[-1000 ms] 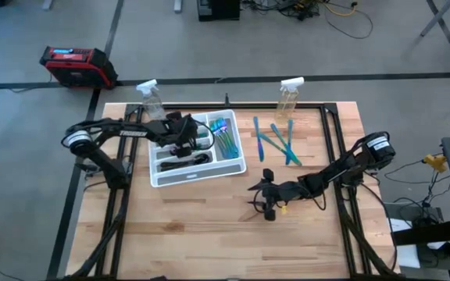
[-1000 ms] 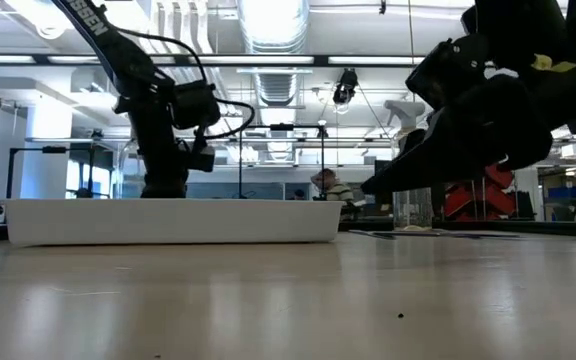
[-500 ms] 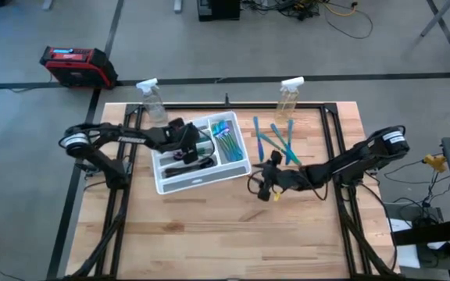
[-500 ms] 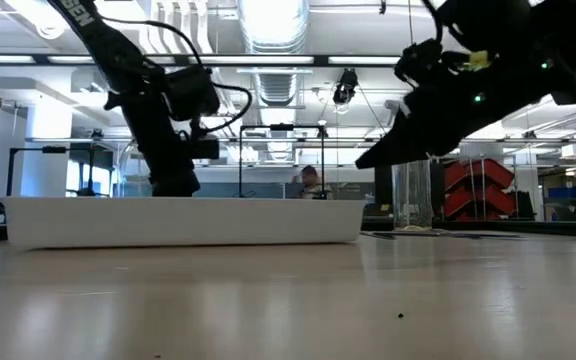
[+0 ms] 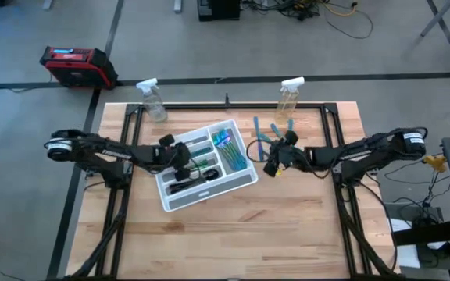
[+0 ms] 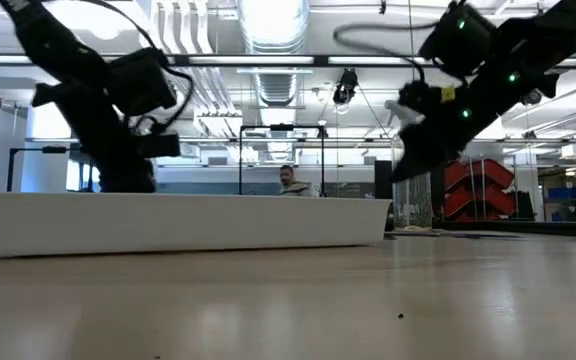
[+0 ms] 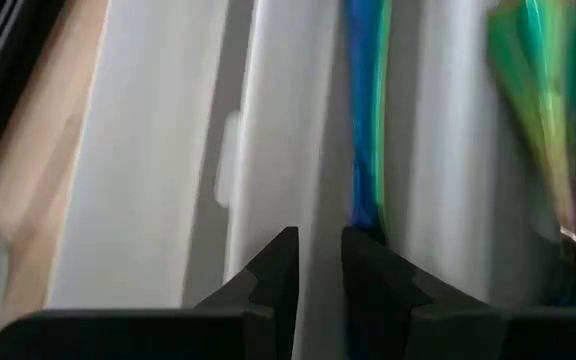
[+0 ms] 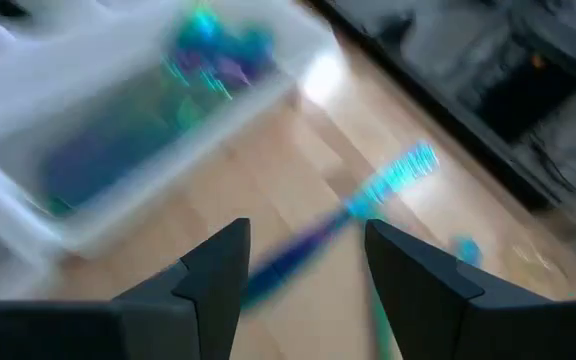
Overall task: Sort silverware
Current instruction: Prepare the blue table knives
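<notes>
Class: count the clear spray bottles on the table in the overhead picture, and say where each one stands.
2. One spray bottle stands at the table's far edge on the left arm's side; the other spray bottle stands at the far edge on the right arm's side, behind the loose silverware.

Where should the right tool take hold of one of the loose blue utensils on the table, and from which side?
Probably at mid-handle, coming straight down from above. The loose blue utensils lie flat on the wooden table, beside the white tray, slim and crossing each other, so only the long edges offer a grip. The right tool hovers open just beside them; fingers should straddle the handle across its width.
</notes>
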{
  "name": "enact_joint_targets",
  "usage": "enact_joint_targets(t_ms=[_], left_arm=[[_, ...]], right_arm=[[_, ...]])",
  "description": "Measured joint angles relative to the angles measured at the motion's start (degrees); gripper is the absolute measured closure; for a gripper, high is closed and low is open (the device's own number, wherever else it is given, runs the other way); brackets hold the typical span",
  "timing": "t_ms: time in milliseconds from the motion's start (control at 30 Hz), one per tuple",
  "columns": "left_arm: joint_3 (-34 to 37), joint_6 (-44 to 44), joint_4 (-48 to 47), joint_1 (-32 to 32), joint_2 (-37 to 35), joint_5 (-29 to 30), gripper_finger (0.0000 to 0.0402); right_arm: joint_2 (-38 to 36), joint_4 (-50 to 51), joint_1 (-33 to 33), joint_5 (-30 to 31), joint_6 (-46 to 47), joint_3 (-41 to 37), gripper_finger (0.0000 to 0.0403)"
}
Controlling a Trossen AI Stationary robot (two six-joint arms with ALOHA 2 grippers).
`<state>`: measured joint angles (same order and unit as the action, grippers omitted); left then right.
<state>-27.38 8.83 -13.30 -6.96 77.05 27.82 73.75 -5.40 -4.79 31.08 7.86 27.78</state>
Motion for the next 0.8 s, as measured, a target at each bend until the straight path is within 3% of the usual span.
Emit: enact_joint_targets(t_ms=[267, 433, 633, 800], left_arm=[[3.63, 4.13, 0.48, 1.51, -11.15, 0.19, 0.0338], [2.51, 2.76, 10.18, 4.9, -16.54, 0.05, 0.0338], [3.78, -0.75, 34.43, 13.2, -12.94, -3.71, 0.0338], [3.12, 0.56, 43.26, 19.48, -3.22, 0.9, 0.0338]], right_arm=[[1.74, 5.54, -8.12, -2.89, 0.07, -0.07, 0.0213], [3.95, 3.99, -14.66, -7.49, 2.56, -0.2, 0.0213], [8.65, -1.65, -20.22, -12.59, 4.54, -0.53, 0.0227], [13.8, -5.03, -20.97, -12.45, 4.39, -0.33, 0.0247]])
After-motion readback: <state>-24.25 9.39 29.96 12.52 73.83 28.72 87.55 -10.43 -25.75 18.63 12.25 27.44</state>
